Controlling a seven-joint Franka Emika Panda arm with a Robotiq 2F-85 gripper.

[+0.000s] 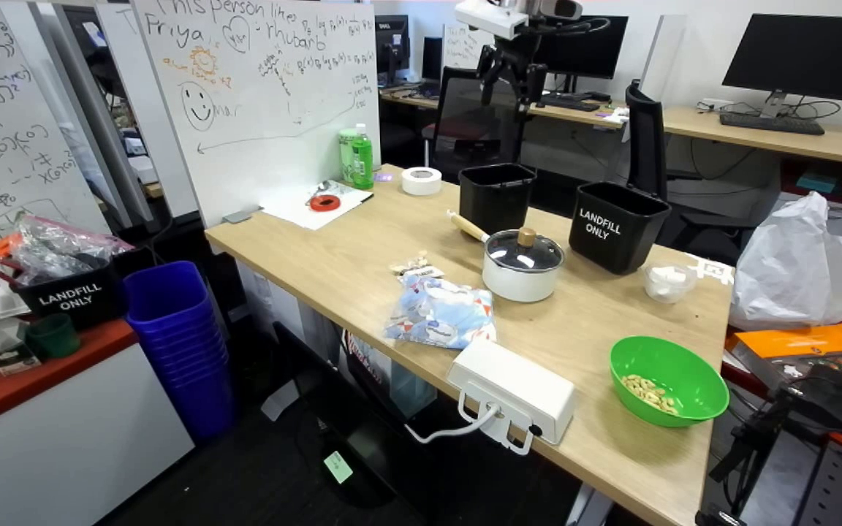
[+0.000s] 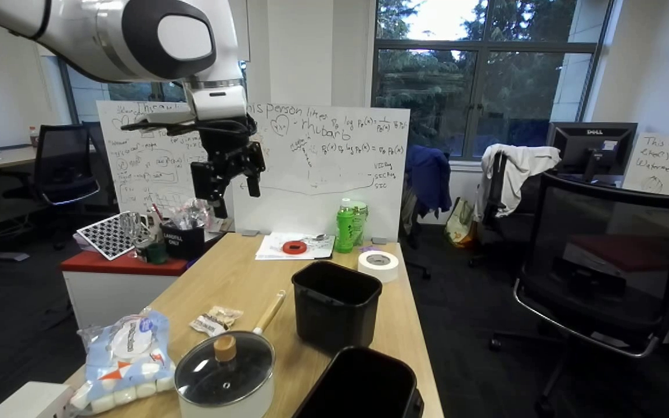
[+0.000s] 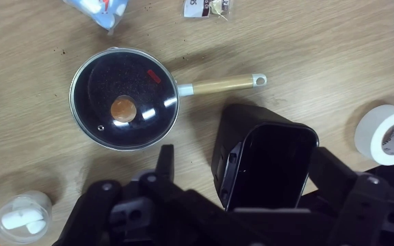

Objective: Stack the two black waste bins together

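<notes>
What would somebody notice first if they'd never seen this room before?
Probably the bright green bowl, holding what look like cashews, near the edge of the table in an exterior view. Next, perhaps, the two black waste bins, standing apart beside the white saucepan, one showing LANDFILL ONLY on its side. The robot's gripper might catch the eye too, hanging open above the table.

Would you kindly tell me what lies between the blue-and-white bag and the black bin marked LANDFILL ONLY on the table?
The lidded white pot stands between the bag and the marked bin, as both exterior views show.
</notes>
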